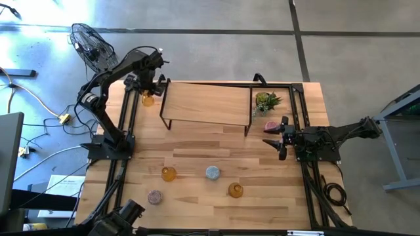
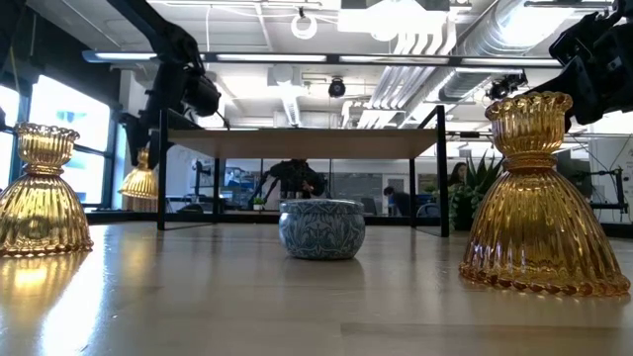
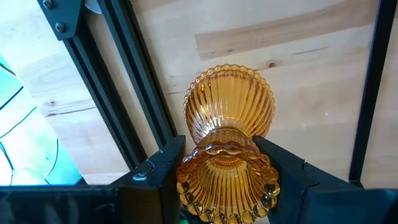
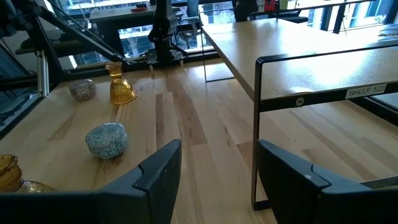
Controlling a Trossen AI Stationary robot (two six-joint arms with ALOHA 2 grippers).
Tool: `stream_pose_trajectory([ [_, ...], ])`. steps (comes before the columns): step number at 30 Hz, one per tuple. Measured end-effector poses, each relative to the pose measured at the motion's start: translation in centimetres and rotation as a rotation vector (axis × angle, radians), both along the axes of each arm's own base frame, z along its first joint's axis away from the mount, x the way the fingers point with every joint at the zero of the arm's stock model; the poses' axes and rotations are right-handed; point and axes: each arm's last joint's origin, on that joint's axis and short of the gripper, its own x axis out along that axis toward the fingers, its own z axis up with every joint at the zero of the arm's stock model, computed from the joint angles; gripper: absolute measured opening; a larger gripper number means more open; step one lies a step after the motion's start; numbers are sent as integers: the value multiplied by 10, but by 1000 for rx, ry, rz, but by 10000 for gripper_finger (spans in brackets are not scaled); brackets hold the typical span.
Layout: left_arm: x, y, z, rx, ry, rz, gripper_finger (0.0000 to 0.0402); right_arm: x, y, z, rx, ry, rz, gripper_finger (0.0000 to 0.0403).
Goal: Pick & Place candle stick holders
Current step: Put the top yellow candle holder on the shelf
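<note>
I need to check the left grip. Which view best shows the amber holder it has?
The left wrist view: the amber holder fills the frame, its neck pinched between the left gripper fingers. The high view shows it as a small blob beside the shelf; the low view shows it far off, partly hidden.

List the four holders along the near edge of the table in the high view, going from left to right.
Mauve round holder → amber holder → blue-grey round holder → second amber holder.
</note>
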Motion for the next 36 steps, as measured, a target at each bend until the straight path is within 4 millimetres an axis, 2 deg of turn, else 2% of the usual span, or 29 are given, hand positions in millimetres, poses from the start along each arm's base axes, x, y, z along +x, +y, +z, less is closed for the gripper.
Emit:
stream_pose_trajectory([
  [9, 0, 0, 9, -8, -1, 5, 157, 0, 0, 0, 2, 0, 10, 200],
  [16, 0, 0, 32, 8, -1, 17, 157, 0, 0, 0, 2, 1, 10, 200],
  [20, -1, -1, 56, 26, 13, 22, 157, 0, 0, 0, 1, 1, 10, 200],
  [24, -2, -1, 87, 148, -37, 30, 157, 0, 0, 0, 2, 0, 10, 200],
  [32, -9, -26, 156, 286, -332, -23, 157, 0, 0, 0, -11, 1, -1, 200],
  [36, 1, -47, 179, 318, -442, -133, 157, 0, 0, 0, -34, 5, 0, 200],
])
